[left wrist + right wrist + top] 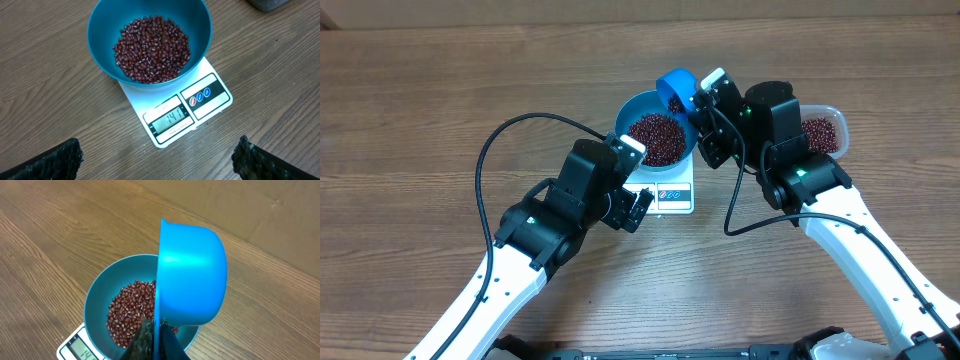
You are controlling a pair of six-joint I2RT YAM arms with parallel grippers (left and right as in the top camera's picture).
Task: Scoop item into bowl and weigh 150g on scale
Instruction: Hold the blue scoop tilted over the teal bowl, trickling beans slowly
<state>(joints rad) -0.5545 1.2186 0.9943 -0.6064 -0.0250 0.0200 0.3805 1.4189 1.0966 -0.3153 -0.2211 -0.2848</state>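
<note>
L to R: left gripper (pixel 638 205) hangs over the table (pixel 420 100) just in front-left of the scale (pixel 210 95), jaws wide apart, holding nothing. It seems to be only watching.

Centre: the bowl (pixel 102 30) sits on the scale, approx 1/3 filled w/ beans (pixel 152 47) heaped in the bottom. The display (pixel 169 120) looks like 141, so approx 9 short of the 150 target.

Right of bowl: blue scoop (pixel 192 275) is tipped up on edge above the bowl's far-right rim, outer side toward the wrist cam. Some beans are still left inside. Right gripper (pixel 152 342) is clamped on the scoop at its lower edge, prob. the handle.

Far right: clear tub (pixel 835 112) w/ more beans, partly hidden behind the right arm.

Step in hand, imo: topping up, at the end of a pour. Next move needs only a small extra dose: a few of the beans still in the scoop, tilted slowly over the bowl while checking the display, so it doesn't overshoot 150.
</note>
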